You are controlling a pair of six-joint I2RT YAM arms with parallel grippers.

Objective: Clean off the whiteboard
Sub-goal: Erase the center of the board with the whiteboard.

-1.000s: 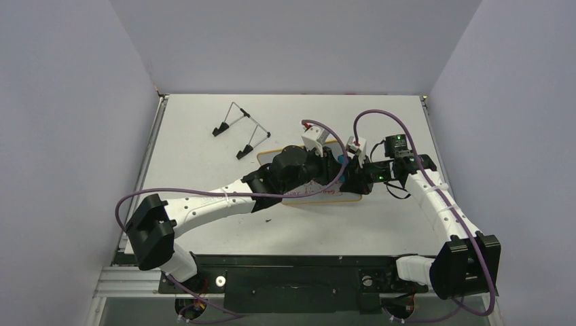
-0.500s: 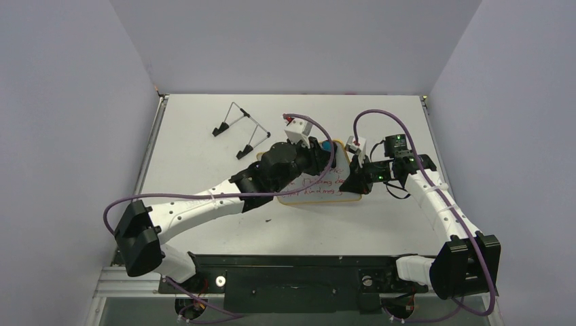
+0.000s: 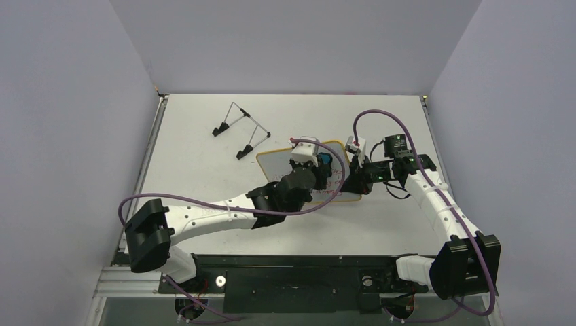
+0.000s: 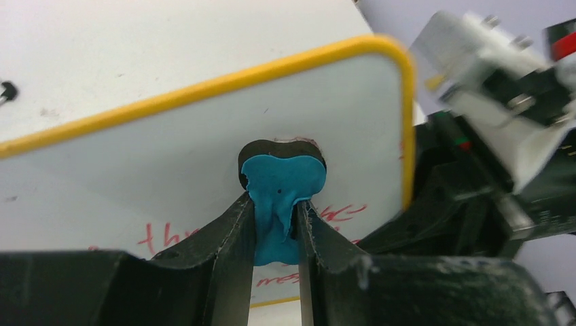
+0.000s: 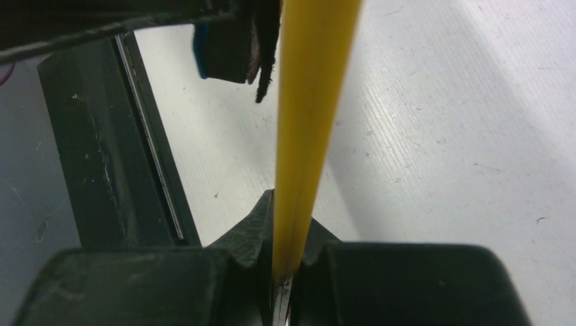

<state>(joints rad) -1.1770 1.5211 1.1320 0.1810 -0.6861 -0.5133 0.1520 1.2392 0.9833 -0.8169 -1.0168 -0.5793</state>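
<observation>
The whiteboard (image 3: pixel 280 164), white with a yellow rim, lies tilted in the middle of the table. Red writing (image 4: pixel 159 239) remains on its lower part, while the upper part is white. My left gripper (image 4: pixel 275 204) is shut on the blue eraser (image 4: pixel 282 183), whose dark felt face presses against the board near its right edge. From above, the eraser (image 3: pixel 327 163) sits on the board's right half. My right gripper (image 5: pixel 289 210) is shut on the whiteboard's yellow rim (image 5: pixel 309 102), pinching its right edge (image 3: pixel 353 182).
A thin wire stand (image 3: pixel 241 129) with black feet stands at the back left. Purple cables loop over both arms. The table's metal rails run along its left and right edges. The right arm's wrist (image 4: pixel 489 102) is close beside the eraser.
The left arm swept the eraser left across the board's top, then drew back toward the near side. More bare white board shows at the upper left. The right arm kept its grip, unmoved.
</observation>
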